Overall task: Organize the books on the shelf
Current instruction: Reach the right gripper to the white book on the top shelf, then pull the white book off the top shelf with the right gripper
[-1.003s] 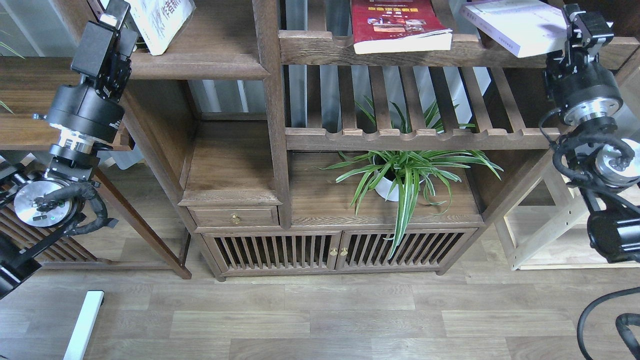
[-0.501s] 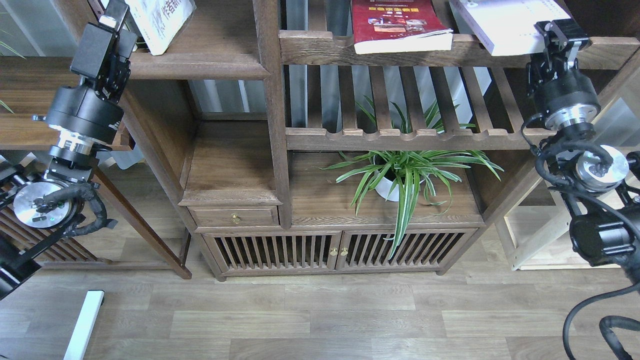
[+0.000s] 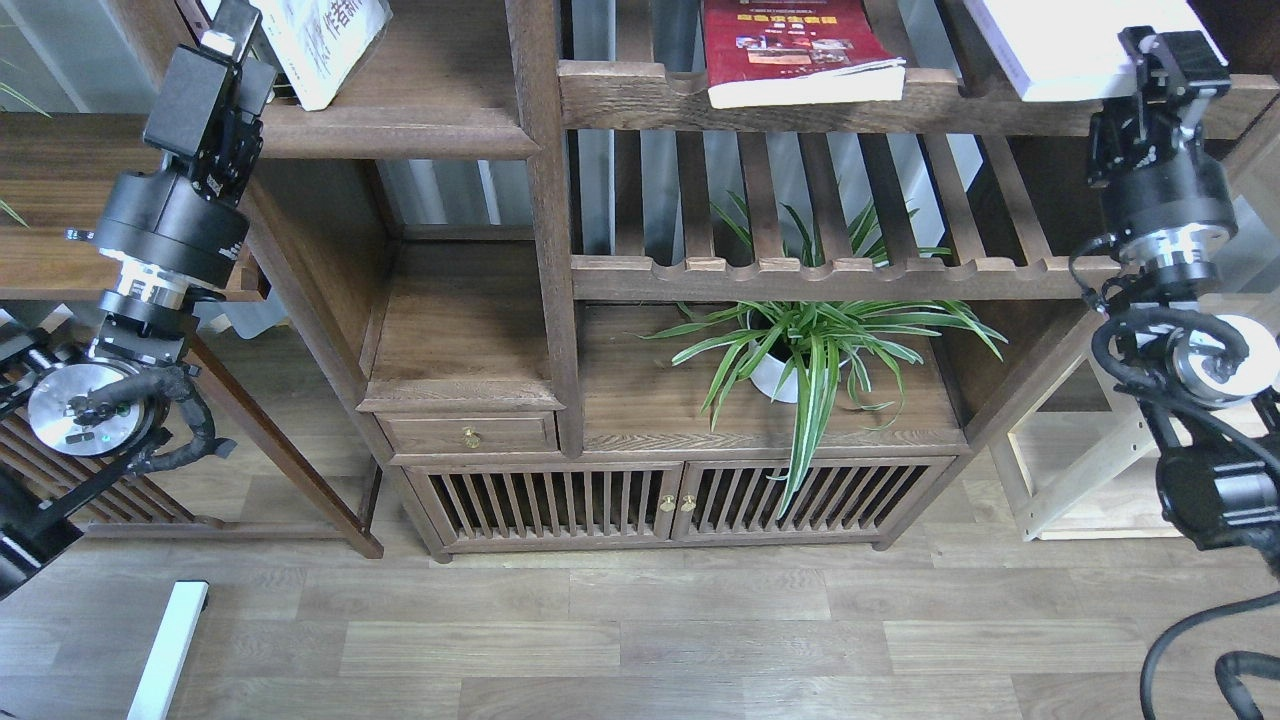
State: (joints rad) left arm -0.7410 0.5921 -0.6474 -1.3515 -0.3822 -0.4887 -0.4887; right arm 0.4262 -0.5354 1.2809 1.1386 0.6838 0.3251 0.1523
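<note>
While right end effector [image 3: 1170,55] touches lavender-white book [image 3: 1070,40] | grip unclear | left [image 3: 228,25] unclear

The picture's top edge cuts off the white book [image 3: 325,45], the red book [image 3: 790,50] and the lavender-white book [image 3: 1065,45]. The left gripper [image 3: 232,30] also runs off the top; its jaws cannot be made out. The right gripper [image 3: 1170,60] overlaps the lavender-white book's corner, grip unclear

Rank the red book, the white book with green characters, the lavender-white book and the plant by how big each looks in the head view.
1. Plant, clearly the largest.
2. Red book.
3. Lavender-white book.
4. White book with green characters.
All three books are cut by the top edge, so their true sizes are unsure.
</note>
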